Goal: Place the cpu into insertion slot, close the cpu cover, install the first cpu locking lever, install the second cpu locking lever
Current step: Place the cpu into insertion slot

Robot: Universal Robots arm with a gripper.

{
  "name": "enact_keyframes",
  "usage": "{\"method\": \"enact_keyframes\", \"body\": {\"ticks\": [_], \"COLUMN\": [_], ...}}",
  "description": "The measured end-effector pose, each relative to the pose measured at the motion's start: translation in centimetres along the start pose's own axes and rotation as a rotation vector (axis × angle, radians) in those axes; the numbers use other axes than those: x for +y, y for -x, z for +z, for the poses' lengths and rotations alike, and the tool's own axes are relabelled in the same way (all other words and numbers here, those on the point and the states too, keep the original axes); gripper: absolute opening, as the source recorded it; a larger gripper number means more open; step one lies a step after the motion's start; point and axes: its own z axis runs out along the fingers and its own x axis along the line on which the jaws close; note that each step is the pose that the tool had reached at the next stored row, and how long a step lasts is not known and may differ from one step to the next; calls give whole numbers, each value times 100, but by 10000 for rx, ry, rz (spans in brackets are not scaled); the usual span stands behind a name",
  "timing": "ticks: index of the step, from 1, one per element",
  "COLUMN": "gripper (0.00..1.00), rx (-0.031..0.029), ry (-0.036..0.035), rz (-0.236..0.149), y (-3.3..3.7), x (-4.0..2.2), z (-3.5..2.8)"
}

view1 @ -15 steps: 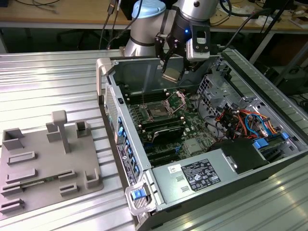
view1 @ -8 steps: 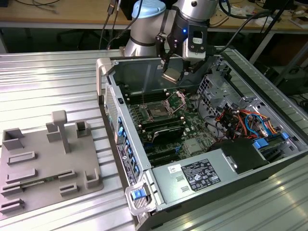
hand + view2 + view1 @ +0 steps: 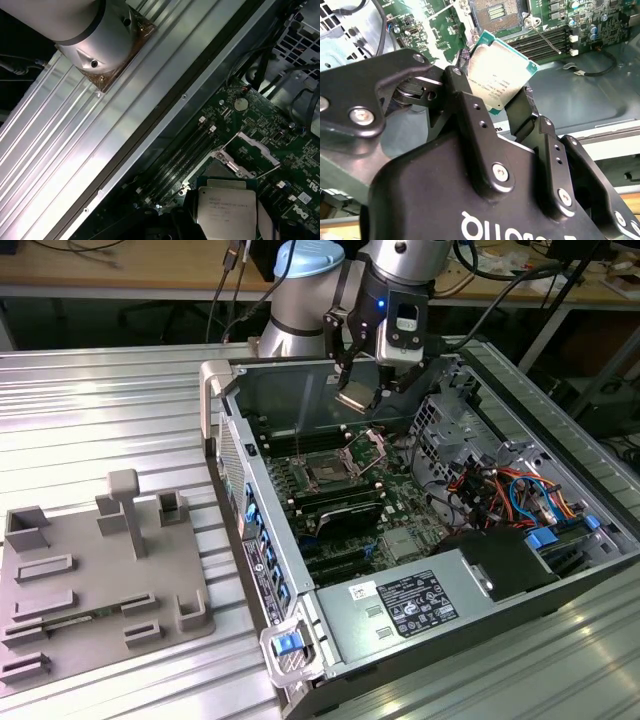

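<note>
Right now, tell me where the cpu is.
In the exterior view the cpu hangs clamped in the gripper, in the air inside the open computer case, well above the insertion slot.

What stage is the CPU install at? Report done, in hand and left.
Done: nothing fastened; the cpu cover stands open beside the empty insertion slot. In hand: the gripper holds the cpu in the air, not yet in the slot. Left: seating the chip, closing the cover, locking both levers.
</note>
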Motion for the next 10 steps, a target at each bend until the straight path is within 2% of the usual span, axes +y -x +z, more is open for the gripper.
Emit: {"method": "enact_keyframes", "body": {"ticks": [4,10], "gripper": [55,55], "rx": [-8,-116], "ry": [2,25], "rz": [98,1304], "y": [-1,0], "x": [0,-2], "z": [2,27]}}
